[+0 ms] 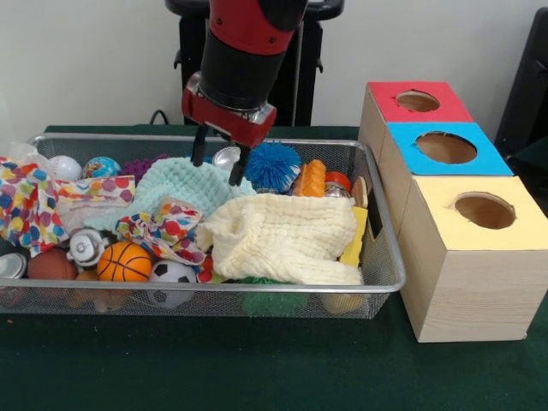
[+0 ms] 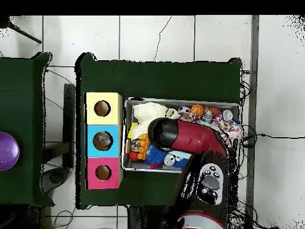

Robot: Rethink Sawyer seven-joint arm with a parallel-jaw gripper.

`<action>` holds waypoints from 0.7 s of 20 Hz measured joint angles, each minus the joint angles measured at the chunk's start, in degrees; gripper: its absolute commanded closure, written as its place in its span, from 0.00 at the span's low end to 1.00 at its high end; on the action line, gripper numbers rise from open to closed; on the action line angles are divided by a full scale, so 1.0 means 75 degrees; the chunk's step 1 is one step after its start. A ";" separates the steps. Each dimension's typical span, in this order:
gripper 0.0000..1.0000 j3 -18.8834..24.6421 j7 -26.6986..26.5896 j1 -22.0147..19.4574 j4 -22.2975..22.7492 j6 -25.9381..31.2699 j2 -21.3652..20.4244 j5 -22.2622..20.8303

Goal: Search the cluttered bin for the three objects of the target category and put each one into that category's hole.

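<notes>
Two fingers apart, my gripper (image 1: pixel 219 163) is hovering above the mint cloth (image 1: pixel 190 187); descending risks snagging fabric at 6 o'clock.

So there's one mesh bin (image 1: pixel 377 282), three boxes with one hole each: red (image 1: pixel 417 101), blue (image 1: pixel 445 147), yellow (image 1: pixel 484 210). One basketball (image 1: pixel 124 262), one soccer ball (image 1: pixel 171 273), one spiky blue ball (image 1: pixel 272 166).
</notes>
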 measured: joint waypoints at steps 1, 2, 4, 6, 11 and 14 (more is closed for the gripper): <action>0.00 -0.0083 0.0000 0.0042 0.0000 0.0107 0.0006 0.0000; 0.00 -0.0165 0.0000 0.0083 0.0000 0.0213 0.0012 0.0000; 0.00 -0.0364 0.0000 0.0146 0.0000 0.0344 0.0082 0.0002; 0.00 -0.0515 0.0000 0.0171 -0.0002 0.0344 0.0196 0.0003; 0.00 -0.0820 0.0000 0.0166 -0.0003 0.0167 0.0691 0.0003; 0.00 -0.0904 0.0000 0.0141 -0.0003 -0.0145 0.1038 0.0005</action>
